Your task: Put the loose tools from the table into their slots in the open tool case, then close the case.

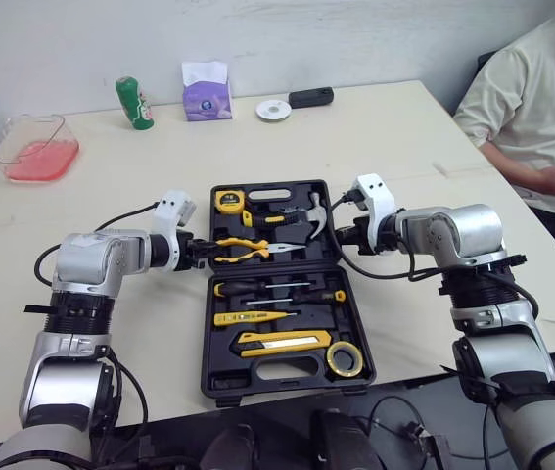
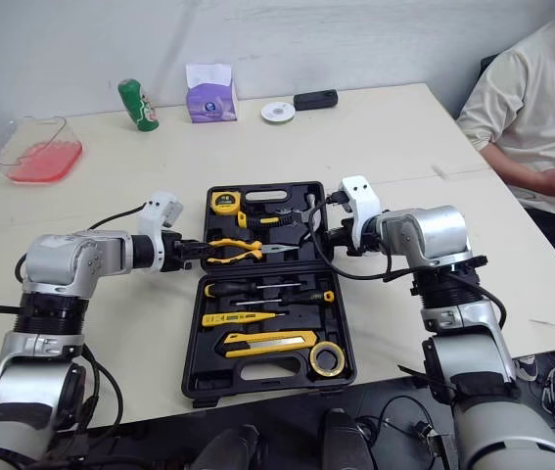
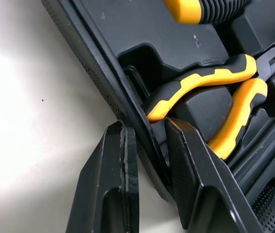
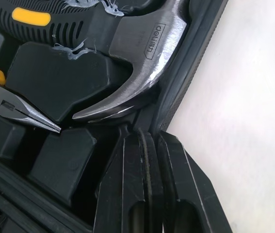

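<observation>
Left gripper [image 1: 202,251] is pinched onto the left rim of the tool case [image 1: 220,362], one finger inside the wall, one outside. Right gripper [image 1: 342,235] is clamped near-shut on the right rim beside the hammer [image 1: 301,217]. Case lies open, flat, mid-table [image 1: 434,127]. Pliers [image 1: 243,250] and tape measure [image 1: 229,202] sit in the far half. Utility knife [image 1: 282,342] and tape roll [image 1: 345,358] sit in the near half.
</observation>
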